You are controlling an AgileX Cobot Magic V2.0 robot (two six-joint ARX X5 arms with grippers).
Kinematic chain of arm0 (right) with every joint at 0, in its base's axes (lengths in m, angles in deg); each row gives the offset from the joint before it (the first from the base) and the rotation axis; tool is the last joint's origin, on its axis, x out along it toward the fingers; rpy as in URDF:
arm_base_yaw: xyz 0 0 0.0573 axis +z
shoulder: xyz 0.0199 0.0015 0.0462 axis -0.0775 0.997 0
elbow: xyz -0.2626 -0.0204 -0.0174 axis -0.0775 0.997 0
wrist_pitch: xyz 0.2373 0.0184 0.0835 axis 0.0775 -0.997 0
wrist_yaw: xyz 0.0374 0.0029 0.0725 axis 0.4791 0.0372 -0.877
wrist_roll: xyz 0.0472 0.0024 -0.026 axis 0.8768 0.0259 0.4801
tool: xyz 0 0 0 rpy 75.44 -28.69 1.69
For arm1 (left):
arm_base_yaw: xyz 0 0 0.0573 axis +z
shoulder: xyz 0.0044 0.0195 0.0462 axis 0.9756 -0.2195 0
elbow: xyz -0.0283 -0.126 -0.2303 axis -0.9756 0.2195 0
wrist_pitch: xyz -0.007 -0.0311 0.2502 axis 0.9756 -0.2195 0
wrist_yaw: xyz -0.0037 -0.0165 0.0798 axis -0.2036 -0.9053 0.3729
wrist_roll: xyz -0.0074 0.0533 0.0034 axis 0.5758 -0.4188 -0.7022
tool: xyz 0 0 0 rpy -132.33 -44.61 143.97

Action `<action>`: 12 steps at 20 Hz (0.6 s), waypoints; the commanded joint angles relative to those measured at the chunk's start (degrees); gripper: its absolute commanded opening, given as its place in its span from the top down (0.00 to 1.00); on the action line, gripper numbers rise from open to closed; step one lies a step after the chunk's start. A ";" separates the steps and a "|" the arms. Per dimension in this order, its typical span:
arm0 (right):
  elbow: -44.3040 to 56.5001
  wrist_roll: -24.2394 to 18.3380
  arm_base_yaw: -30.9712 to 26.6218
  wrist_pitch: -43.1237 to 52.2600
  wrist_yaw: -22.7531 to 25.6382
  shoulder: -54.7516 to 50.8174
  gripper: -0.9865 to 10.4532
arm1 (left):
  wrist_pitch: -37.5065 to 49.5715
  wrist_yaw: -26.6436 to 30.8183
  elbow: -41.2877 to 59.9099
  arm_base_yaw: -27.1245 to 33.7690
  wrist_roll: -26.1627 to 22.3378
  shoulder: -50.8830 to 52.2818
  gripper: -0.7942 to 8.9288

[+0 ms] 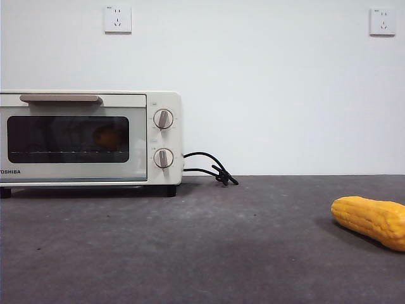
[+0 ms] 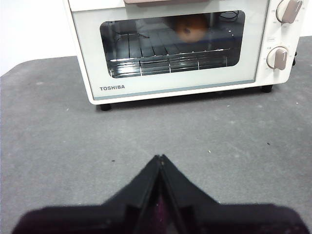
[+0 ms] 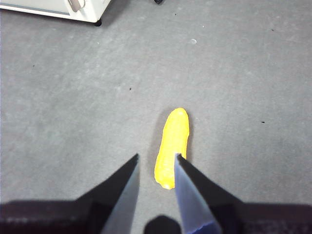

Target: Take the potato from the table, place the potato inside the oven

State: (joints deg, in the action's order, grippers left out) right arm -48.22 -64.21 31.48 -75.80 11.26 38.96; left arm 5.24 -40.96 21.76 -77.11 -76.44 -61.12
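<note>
Behind the shut oven (image 1: 88, 136) door I see the potato (image 2: 191, 27) on the rack, so I think my job is done; my left gripper (image 2: 161, 158) is pinched closed, my right gripper (image 3: 156, 163) a little apart, both holding nothing.

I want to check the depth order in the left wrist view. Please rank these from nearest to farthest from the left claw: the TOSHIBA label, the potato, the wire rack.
1. The black TOSHIBA label, printed low on the closed door of the cream-white oven, facing the left claw.
2. The silver wire rack, behind the dark glass.
3. The smooth orange-brown potato, resting toward the back of the rack.
</note>
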 commanded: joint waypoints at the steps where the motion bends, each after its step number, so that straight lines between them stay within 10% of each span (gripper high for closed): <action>1: 0.57 0.59 0.02 0.33 0.24 -0.04 0.81 | 0.72 0.11 0.59 0.13 -0.63 -0.26 0.92; 12: 0.57 0.59 0.07 0.33 0.26 -0.09 0.81 | 0.72 0.13 0.59 0.13 -0.63 -0.87 0.92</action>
State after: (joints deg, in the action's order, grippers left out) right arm -48.22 -64.23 31.48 -75.80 11.28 38.96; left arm 5.39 -40.96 21.76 -77.11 -76.44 -62.00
